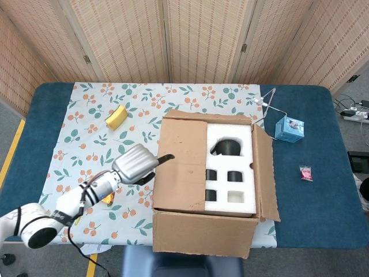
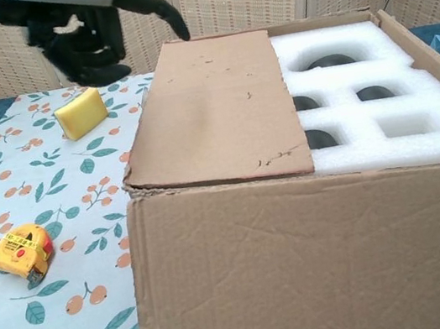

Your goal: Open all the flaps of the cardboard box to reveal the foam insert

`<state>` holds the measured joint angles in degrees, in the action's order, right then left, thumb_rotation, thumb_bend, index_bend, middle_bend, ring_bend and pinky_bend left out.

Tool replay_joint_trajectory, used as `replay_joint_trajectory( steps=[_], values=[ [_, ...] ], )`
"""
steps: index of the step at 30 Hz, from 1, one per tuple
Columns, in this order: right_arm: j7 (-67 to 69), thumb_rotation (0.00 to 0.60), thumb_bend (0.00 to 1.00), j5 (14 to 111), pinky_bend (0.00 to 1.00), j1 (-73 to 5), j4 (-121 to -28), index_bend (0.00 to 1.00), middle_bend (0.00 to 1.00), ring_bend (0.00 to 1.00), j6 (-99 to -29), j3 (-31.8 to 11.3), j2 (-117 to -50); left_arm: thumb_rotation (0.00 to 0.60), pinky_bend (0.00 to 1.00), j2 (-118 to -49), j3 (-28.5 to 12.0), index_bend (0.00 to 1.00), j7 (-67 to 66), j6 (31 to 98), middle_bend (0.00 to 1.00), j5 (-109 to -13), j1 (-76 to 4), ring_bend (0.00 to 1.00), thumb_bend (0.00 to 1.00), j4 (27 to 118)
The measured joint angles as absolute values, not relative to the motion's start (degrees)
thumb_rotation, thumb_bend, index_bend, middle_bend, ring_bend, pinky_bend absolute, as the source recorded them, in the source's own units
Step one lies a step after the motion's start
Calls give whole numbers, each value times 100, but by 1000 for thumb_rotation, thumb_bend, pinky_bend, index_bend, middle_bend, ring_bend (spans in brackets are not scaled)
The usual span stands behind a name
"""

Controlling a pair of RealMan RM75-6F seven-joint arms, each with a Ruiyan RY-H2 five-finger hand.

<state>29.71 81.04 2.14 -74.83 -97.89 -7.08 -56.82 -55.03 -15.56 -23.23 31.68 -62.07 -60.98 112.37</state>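
The cardboard box (image 1: 204,234) stands mid-table. Its left flap (image 1: 180,164) (image 2: 219,109) lies flat over the left half of the white foam insert (image 1: 230,167) (image 2: 380,102). The right flap (image 1: 266,173) stands outward and the front flap hangs down the box's front. My left hand (image 1: 138,163) (image 2: 86,35) hovers at the left flap's outer edge. It holds nothing, and one finger (image 1: 165,156) is stretched out over the cardboard. I cannot tell whether that finger touches the flap. My right hand does not show in either view.
A yellow sponge (image 1: 116,117) (image 2: 81,114) lies at the back left of the floral cloth. A yellow tape measure (image 2: 20,251) sits front left, beneath my left forearm. Right of the box are a small blue box (image 1: 289,129) and a pink packet (image 1: 306,173).
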Motion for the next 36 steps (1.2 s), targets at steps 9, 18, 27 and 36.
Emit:
replay_joint_trajectory(
  steps=[9,18,27,36],
  values=[
    [3558,199,458,8108,0,217,-7174,111,0,78,-9627,-788,-5747,600,829,-6392,-1054,236,-3327,3124,882,-4443,-7782,863,719,10802],
    [4027,198,458,8174,0,126,-6757,111,0,79,-9235,-784,-5855,600,829,-7051,-680,272,-3540,3298,882,-3583,-8699,870,718,10077],
    [4361,200,458,8222,0,82,-6381,111,0,79,-9065,-790,-5964,600,829,-7332,-424,322,-3336,3228,882,-3395,-9033,874,718,9617],
    [4448,199,458,8292,0,9,-6266,110,0,79,-8861,-752,-5995,600,829,-7367,-334,325,-3249,3417,882,-3339,-9244,877,719,9605]
  ],
)
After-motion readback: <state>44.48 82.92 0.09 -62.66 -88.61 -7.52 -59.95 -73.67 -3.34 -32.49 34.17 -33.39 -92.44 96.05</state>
